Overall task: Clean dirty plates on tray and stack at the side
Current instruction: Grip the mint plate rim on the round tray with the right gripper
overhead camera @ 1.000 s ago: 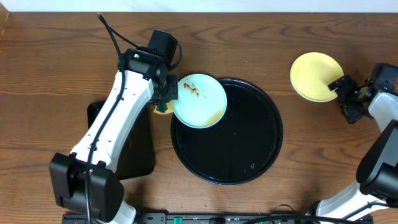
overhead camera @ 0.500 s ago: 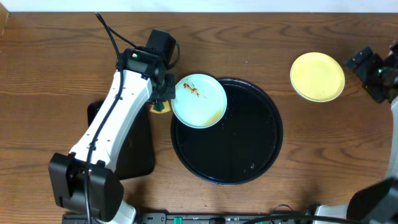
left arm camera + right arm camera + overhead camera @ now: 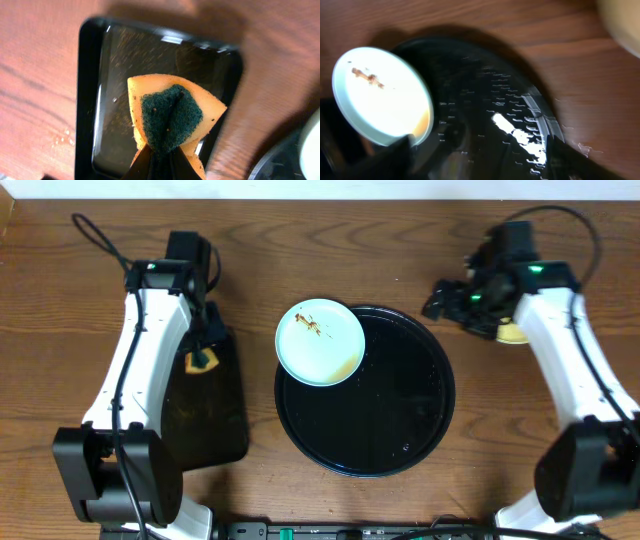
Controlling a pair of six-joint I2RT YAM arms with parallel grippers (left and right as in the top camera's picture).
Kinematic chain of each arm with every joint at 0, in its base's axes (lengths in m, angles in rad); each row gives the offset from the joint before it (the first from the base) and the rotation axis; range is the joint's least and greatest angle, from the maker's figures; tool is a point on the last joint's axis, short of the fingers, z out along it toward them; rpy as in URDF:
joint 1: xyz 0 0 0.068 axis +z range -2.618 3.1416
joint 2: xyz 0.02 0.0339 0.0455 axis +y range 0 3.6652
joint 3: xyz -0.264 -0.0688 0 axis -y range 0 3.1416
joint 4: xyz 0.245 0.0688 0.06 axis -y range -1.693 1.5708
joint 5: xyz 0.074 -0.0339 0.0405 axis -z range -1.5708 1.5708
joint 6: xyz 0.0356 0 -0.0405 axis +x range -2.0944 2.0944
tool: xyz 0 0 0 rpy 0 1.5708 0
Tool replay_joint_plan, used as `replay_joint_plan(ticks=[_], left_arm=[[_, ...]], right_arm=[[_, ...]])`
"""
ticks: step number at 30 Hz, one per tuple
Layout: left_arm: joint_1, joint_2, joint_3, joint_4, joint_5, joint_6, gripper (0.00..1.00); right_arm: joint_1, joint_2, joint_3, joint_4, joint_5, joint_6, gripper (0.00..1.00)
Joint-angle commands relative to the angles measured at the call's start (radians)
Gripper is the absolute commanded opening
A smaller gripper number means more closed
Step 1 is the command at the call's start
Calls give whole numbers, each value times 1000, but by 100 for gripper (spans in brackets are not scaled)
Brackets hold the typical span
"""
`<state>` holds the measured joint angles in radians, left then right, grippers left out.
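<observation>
— While the left claw (image 3: 156, 162) is clenched on the sponge (image 3: 170, 117) above the rectangular tray (image 3: 97, 100), where is the dirty plate?

— The mint plate (image 3: 320, 345) sits propped on the upper-left rim of the round tray (image 3: 400, 445), partly overhanging the desk (image 3: 400, 240). The right claw (image 3: 442, 298) hovers just beyond the tray's far side, fingers spread, grasping nothing.

— So how should this go?

— I'd have the right claw pinch the plate's edge on its own side, clear of the brown smear (image 3: 310, 329), and hold it steady. Then bring the sponge across, yellow face down, over the smear and the brownish pool by the lower edge.

— And after?

— Stack it on the yellow plate (image 3: 513, 336), which is mostly hidden under the right arm.
</observation>
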<state>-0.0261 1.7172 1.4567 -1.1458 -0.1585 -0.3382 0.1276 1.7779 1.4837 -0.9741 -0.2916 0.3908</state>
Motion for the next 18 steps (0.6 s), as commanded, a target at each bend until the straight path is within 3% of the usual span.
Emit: replay_joint_plan(ticks=[1,3,6,9,12,15,18], left_arm=[[14,2,-68,16,-10,-15,7],[14,2,-101,40,-7,-17,7],[14,2,-128,57,-7,-23,7],[14,2,-129,62,-7,-22,7],[14,2,-129,63,-7,-22,7],[14,2,-129,63,-7,-22,7],[14,2,-129,63,-7,-22,7]], right_arm=[[68,60,-8,33,-80,19,72],[101,96,-8,59,-81,40,84],[144,148,-8,106,-106,43,74],[185,203,-8,148,-118,77,76],[215,249,-8,180,-153,76,64],[248,304,-8,206,-181,86,65],[271,338,-8,230,-188,90,59]])
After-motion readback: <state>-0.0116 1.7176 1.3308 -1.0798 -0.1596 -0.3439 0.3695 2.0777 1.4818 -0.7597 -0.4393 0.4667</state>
